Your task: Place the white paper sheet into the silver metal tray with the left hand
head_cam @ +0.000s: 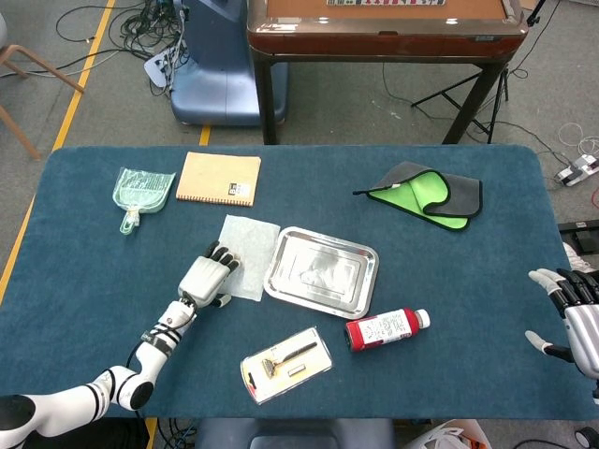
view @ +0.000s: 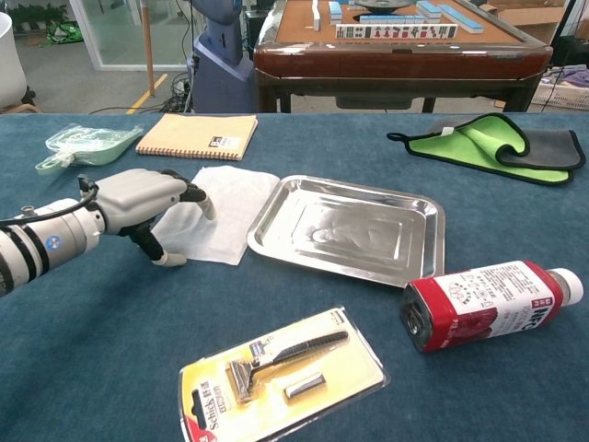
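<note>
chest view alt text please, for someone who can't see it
On a blue table, the left robot hand rests its fingers on the near-left edge of a white paper sheet lying just left of an empty silver metal tray. Nearer the camera lie a packaged razor and a red bottle on its side; a notebook and green cloth sit farther back.

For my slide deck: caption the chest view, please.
Left hand rests on the white paper sheet beside the silver metal tray.
</note>
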Robot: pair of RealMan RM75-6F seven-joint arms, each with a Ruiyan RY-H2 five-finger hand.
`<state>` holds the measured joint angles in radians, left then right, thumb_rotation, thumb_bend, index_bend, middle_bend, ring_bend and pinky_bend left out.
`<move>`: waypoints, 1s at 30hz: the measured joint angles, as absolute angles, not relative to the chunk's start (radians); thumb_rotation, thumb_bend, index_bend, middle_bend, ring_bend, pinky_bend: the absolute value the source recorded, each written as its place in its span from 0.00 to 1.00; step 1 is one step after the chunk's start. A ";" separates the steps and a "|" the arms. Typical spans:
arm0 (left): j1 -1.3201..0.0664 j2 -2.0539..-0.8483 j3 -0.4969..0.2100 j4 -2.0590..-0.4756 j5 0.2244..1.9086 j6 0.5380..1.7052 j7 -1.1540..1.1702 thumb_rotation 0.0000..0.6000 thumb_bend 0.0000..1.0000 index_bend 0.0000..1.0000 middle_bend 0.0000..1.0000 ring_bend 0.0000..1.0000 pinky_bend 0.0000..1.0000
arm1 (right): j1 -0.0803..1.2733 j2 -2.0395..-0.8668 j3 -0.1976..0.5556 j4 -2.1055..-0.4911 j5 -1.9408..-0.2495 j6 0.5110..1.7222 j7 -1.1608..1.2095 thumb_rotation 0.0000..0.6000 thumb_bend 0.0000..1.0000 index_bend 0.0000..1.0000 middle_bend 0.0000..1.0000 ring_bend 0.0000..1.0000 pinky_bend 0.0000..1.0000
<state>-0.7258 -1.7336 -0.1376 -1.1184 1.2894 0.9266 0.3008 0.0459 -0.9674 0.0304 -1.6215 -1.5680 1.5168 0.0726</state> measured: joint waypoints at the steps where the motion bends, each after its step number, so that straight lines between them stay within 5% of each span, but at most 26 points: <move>1: -0.727 -1.736 -0.138 -1.114 1.290 0.926 0.296 1.00 0.22 0.31 0.20 0.13 0.04 | 0.046 -0.968 0.030 -1.621 -1.568 1.517 0.073 1.00 0.05 0.20 0.20 0.12 0.14; 9: -0.738 -1.752 -0.143 -1.079 1.295 0.924 0.265 1.00 0.23 0.35 0.20 0.13 0.04 | 0.043 -0.969 0.032 -1.613 -1.563 1.519 0.081 1.00 0.05 0.20 0.20 0.12 0.14; 30: -0.765 -1.786 -0.148 -0.995 1.320 0.927 0.207 1.00 0.46 0.48 0.20 0.13 0.04 | 0.046 -0.970 0.037 -1.613 -1.558 1.513 0.079 1.00 0.05 0.20 0.20 0.12 0.14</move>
<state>-0.7646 -1.7858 -0.1475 -0.9950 1.3201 0.9272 0.2073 0.0459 -0.9705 0.0366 -1.6125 -1.5578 1.5130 0.0790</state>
